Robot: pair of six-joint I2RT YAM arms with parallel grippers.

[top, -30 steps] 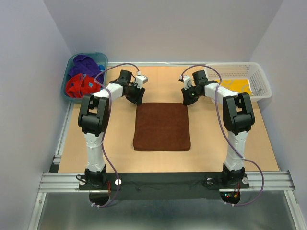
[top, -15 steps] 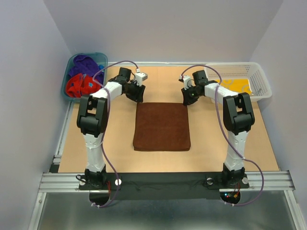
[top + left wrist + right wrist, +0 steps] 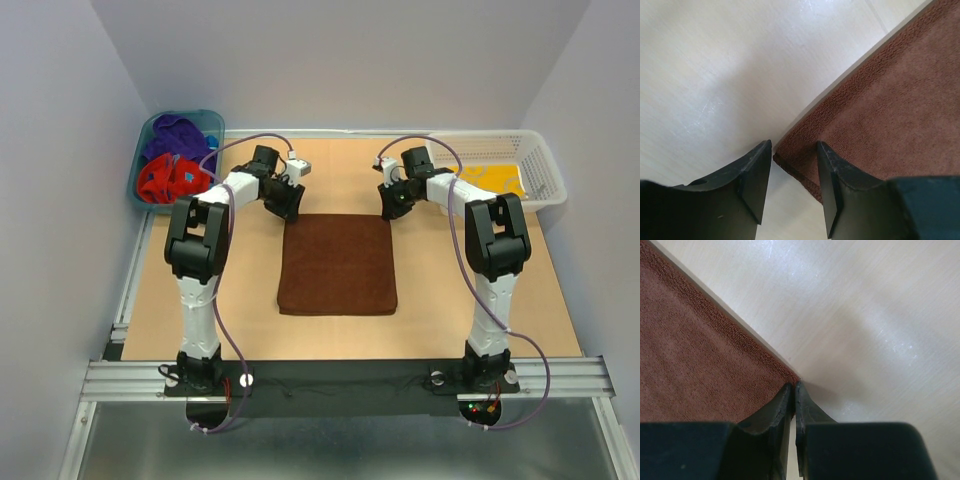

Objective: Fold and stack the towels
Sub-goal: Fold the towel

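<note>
A brown towel (image 3: 338,265) lies flat in the middle of the table. My left gripper (image 3: 287,205) is at its far left corner. In the left wrist view the left gripper (image 3: 792,145) is open, and the brown towel's (image 3: 890,100) corner lies between the two fingers. My right gripper (image 3: 393,208) is at the far right corner. The right wrist view shows the right gripper (image 3: 794,385) shut, pinching the tip of the brown towel's (image 3: 700,355) corner. A red towel (image 3: 165,180) and a purple towel (image 3: 175,135) lie in the tub, and a yellow towel (image 3: 490,178) in the basket.
A teal tub (image 3: 141,150) stands at the far left edge of the table. A white mesh basket (image 3: 545,165) stands at the far right. Both arms reach from the near edge along the sides of the brown towel.
The left gripper shifted slightly away and back over the towel's far left corner. The right arm and the towel have not moved.
</note>
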